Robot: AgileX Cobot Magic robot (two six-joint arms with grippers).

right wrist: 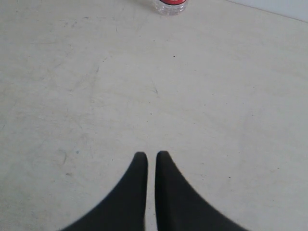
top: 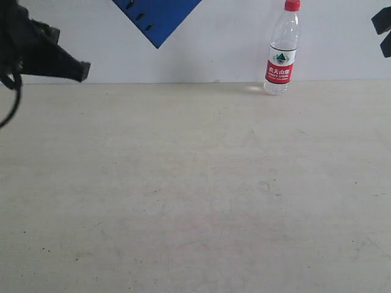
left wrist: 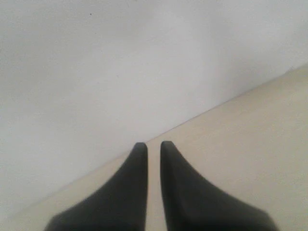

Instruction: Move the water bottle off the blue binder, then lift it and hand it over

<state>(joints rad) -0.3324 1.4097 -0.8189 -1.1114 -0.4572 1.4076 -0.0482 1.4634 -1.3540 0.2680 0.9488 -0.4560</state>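
At 10 o'clock, black left hand (left wrist: 153, 145), fingers pressed nearly together, empty. At 12, corner of flat royal-blue binder (top: 157, 17) against white wall (top: 232, 49). At 1, small clear plastic water bottle (top: 282, 52), red-capped, upright at pale desk (top: 183, 195) far edge, apart from binder; fill level unclear. At 2, black right hand (right wrist: 151, 155), likewise closed, empty.

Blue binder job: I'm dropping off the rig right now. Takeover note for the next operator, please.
Left gripper: shut, empty, up near the wall.
Right gripper: shut, empty, above the table, facing the water bottle.
Water bottle: upright on the table by the wall, off the blue binder.
Blue binder: one corner shows at the exterior view's top, clear of the table; its holder is out of frame.
Done: bottle moved off. Left: confirm the handover; neither gripper holds the binder.
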